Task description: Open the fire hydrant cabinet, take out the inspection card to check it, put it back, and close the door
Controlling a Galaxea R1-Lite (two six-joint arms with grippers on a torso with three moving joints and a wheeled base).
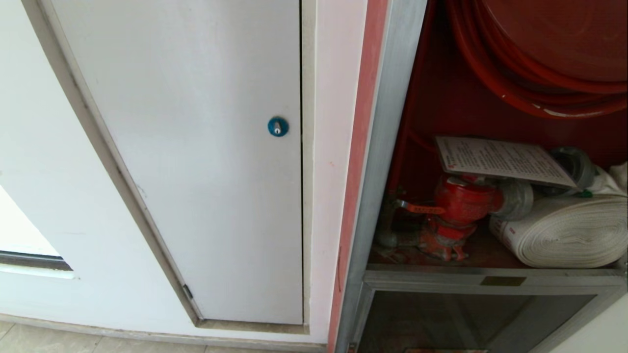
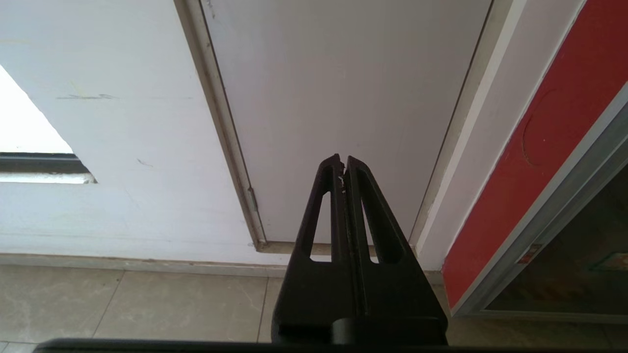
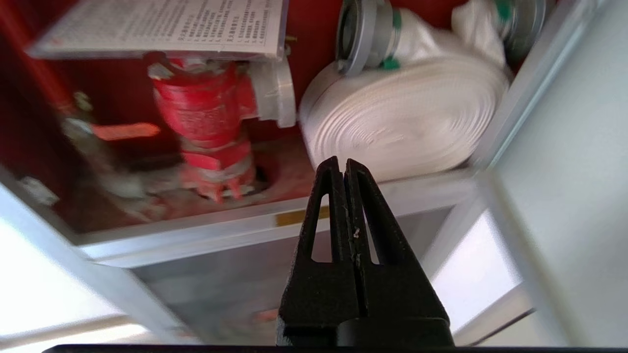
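The fire hydrant cabinet [image 1: 392,147] stands open on the right of the head view, silver-framed and red inside. Its tinted glass door is swung open at the right edge of the right wrist view. The inspection card [image 1: 500,159] lies flat on top of the red valve [image 1: 463,201], beside the white rolled hose [image 1: 569,235]. In the right wrist view the inspection card [image 3: 162,24] and the red valve [image 3: 203,113] sit beyond my right gripper [image 3: 341,162], which is shut on nothing in front of the cabinet's lower silver rail [image 3: 235,230]. My left gripper [image 2: 342,159] is shut and empty, held low over the floor.
A plain white panel door [image 1: 196,147] with a round blue lock [image 1: 277,126] fills the wall left of the cabinet. A red hose reel [image 1: 549,54] hangs in the cabinet's upper part. Below the shelf is a smaller dark glass panel [image 1: 456,318]. Tiled floor [image 2: 122,309] runs along the wall.
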